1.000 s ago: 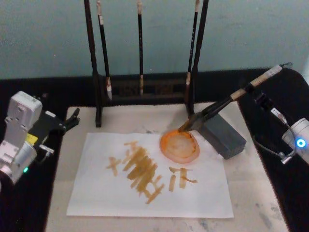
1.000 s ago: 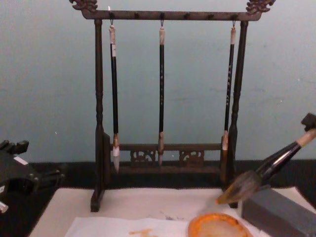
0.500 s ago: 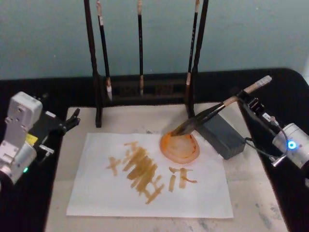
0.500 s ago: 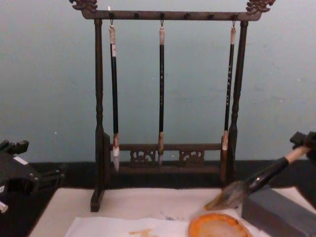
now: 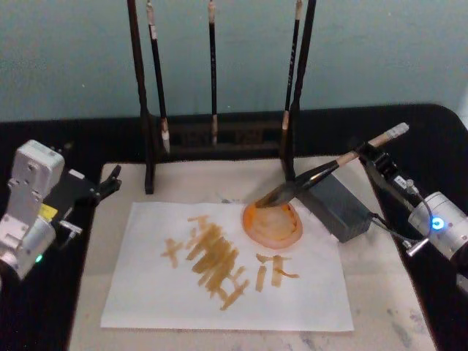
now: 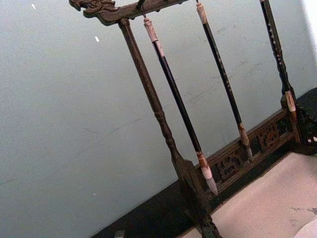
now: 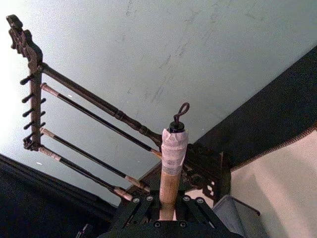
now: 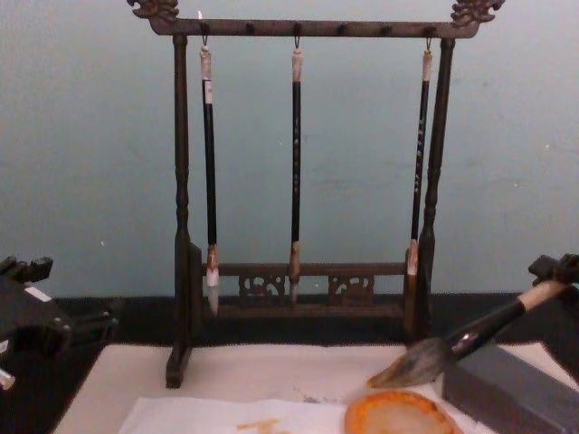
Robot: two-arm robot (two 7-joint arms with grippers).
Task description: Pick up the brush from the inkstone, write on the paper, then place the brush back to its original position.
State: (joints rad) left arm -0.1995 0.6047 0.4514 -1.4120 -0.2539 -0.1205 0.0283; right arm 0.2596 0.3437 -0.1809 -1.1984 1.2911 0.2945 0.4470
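Note:
The brush [image 5: 329,170] slants from its tan upper handle down to a bushy tip just above the far rim of the orange dish [image 5: 273,223]. Its black lower section lies across the top of the grey block inkstone [image 5: 335,207]. My right gripper [image 5: 369,155] is shut on the tan handle near its taped top; the right wrist view shows the handle [image 7: 168,183] clamped by this gripper [image 7: 167,201]. From the chest, the tip [image 8: 412,366] hovers over the dish [image 8: 398,414]. The paper [image 5: 227,281] carries orange strokes. My left gripper [image 5: 110,180] is parked at the mat's left edge.
A dark wooden rack [image 5: 150,110] with three thin hanging brushes [image 8: 296,163] stands at the back of the cream mat [image 5: 380,307]. The dish sits on the paper's far right corner, close to the inkstone. Black cloth surrounds the mat.
My right gripper has come down and in toward the table with the brush. The handle tilted flatter and the tip sank from above the dish to just over its far rim.

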